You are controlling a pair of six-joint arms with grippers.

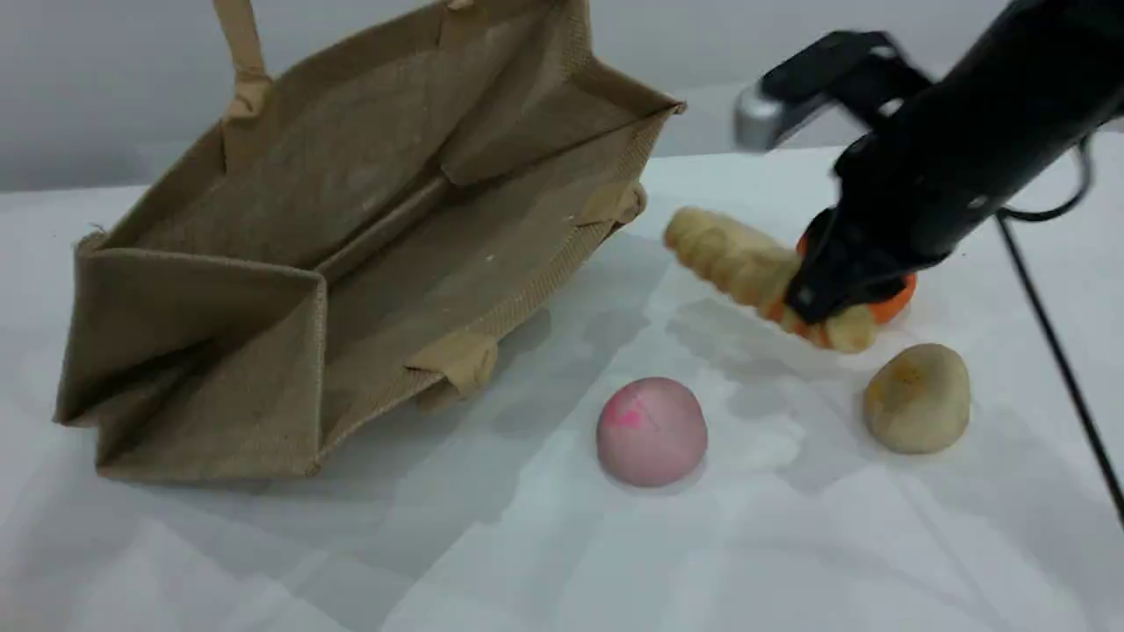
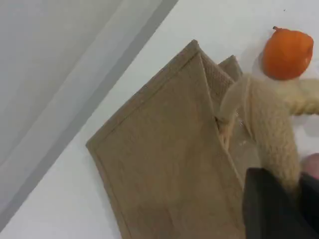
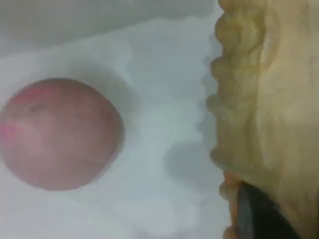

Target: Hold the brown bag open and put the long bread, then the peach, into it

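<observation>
On my left, the brown bag [image 1: 351, 263] lies tipped over on the tabletop [image 1: 790, 544] with its mouth gaping toward me, and the left tool [image 2: 279, 206] is pressed together on one of the beige handles [image 2: 271, 129], so the opening depends on that one pinch; if the rope slips, I'd expect the upper wall to sag and narrow the mouth just as I bring food across. The peach [image 1: 652, 432] sits untouched in front, well apart from the bag. Further right, the right tool [image 1: 821, 303] holds the long bread [image 1: 755, 272] up off the table, closed in against its bumpy crust near the end by the orange ball [image 1: 891, 303]. That worries me: gripped toward one end, the loaf could droop or twist when carried, catch the bag's rim, or knock the orange ball and the beige lump [image 1: 918, 397] just beside it.
</observation>
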